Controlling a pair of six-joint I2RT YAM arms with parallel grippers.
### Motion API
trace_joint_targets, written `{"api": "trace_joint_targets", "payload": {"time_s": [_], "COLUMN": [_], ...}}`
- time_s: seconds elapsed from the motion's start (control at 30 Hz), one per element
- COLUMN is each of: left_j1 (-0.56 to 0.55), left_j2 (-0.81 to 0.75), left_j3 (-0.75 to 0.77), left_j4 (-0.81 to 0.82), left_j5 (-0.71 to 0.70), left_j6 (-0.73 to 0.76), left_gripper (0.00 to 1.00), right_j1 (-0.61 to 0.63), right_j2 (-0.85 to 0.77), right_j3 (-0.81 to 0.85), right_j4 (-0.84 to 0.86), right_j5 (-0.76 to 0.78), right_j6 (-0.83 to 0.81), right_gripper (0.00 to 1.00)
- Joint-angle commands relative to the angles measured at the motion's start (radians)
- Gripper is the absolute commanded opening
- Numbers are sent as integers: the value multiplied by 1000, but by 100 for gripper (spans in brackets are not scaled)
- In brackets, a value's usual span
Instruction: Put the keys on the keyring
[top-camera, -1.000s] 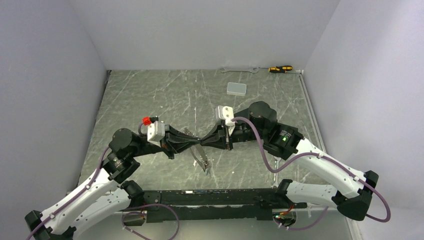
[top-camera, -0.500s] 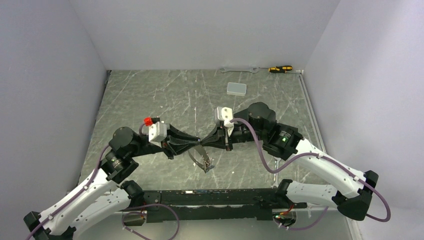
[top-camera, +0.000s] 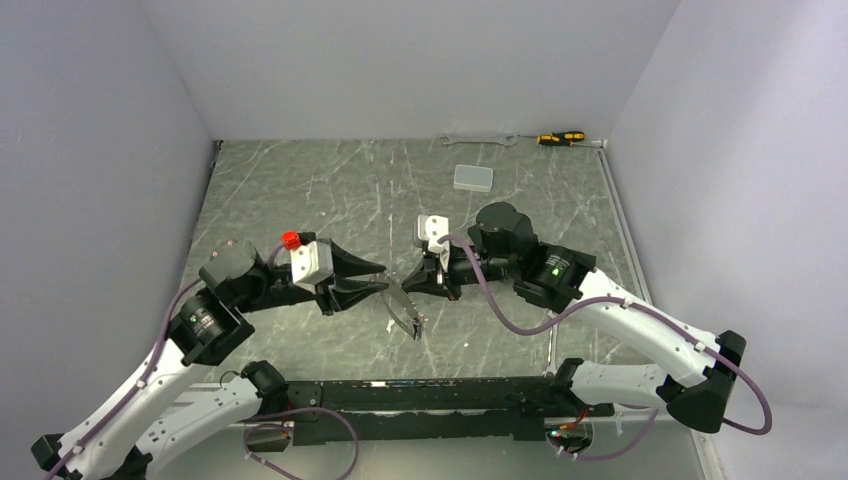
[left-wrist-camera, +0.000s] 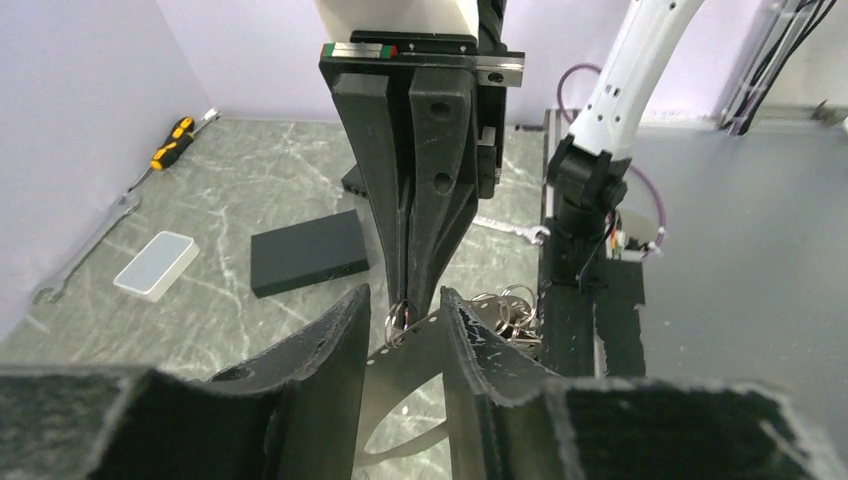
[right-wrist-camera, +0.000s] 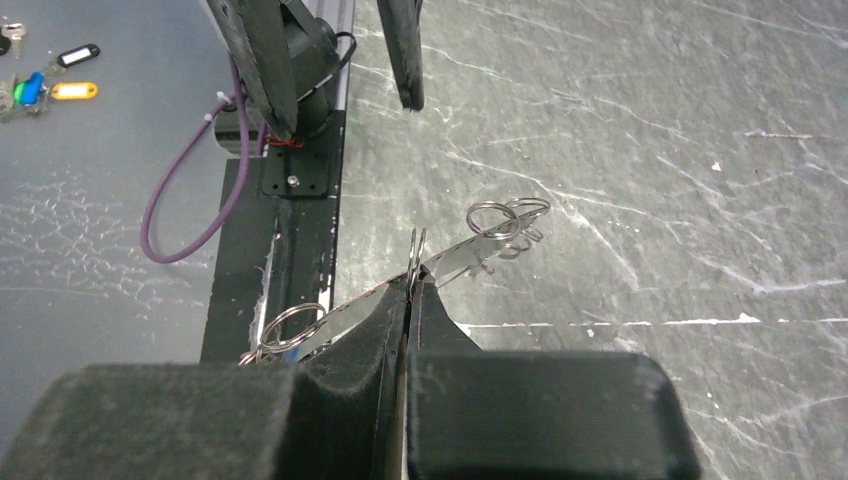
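With the right fingers (right-wrist-camera: 350, 335) clenched on the thin edge of the keyring (right-wrist-camera: 458, 262), which hangs over the near middle of the bench (top-camera: 300, 190), and the left fingers (left-wrist-camera: 320, 350) parted just beside it grasping nothing, that lone pinch could let the band swivel or slip free.

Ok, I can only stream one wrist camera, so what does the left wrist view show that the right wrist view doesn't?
Only the left wrist view: spanner, screwdriver, pale box and dark slab. Only the right wrist view: the keys with coloured tags, beyond the black rail. Both: the right gripper shut on the keyring, and the open left gripper.
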Motion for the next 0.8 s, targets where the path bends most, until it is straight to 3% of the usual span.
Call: {"api": "trace_joint_targets", "payload": {"time_s": [0.0, 0.27, 0.77], "left_j1": [-1, -1, -1], "left_j2": [75, 209, 274], "left_j3": [113, 194, 192], "left_j4": [-218, -307, -247], "left_j5": [-20, 17, 66], "left_j6": [116, 127, 105], "left_gripper": [39, 40, 24], "right_j1": [8, 22, 22], "right_j2": [-5, 9, 5], "right_j3": [55, 46, 25], "right_j4": [16, 13, 29], "right_j5": [24, 31, 33], "right_j6": [-24, -31, -32], "right_gripper": [0, 0, 0]}}
